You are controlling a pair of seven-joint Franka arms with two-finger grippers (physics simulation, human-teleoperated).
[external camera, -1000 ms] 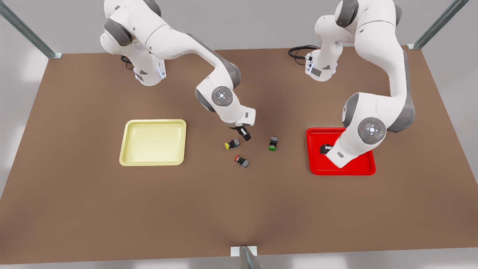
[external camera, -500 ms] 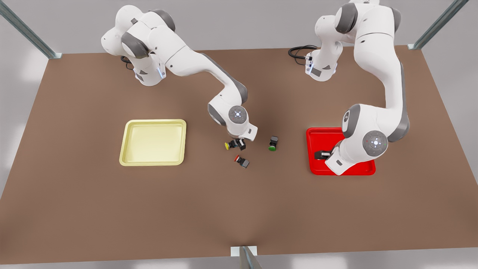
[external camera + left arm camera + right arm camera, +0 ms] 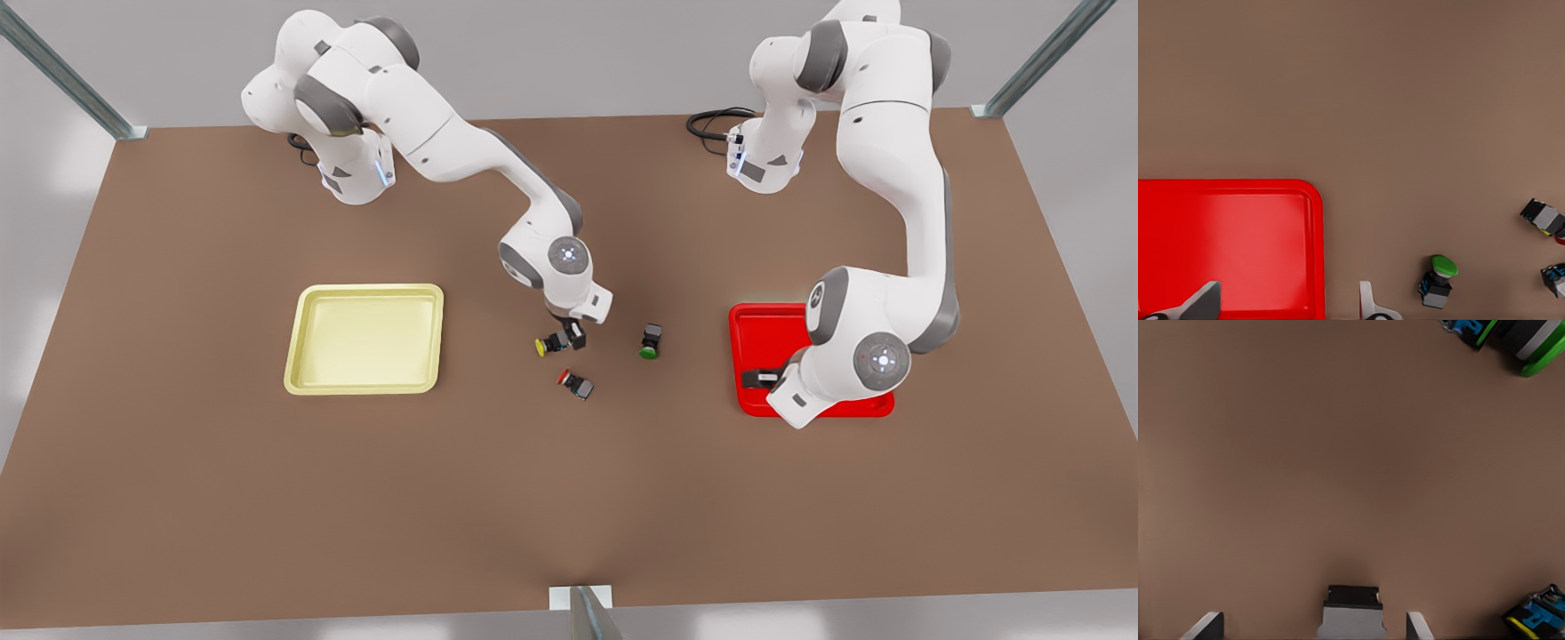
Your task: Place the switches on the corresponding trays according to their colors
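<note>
Straddling the yellow switch (image 3: 553, 343), right gripper (image 3: 569, 339) sits low on the table (image 3: 569, 498), fingers spread, switch body between them, not pinched yet; judged a grasp setup for the yellow tray (image 3: 364, 339), well apart toward front view's left. Left gripper (image 3: 757, 379) waits over the red tray (image 3: 754, 402) near its edge, fingers spread and empty. Red switch (image 3: 575, 384) lies just beside the yellow one; green switch (image 3: 650, 341) near. Bare table between switches and both trays gives free travel
</note>
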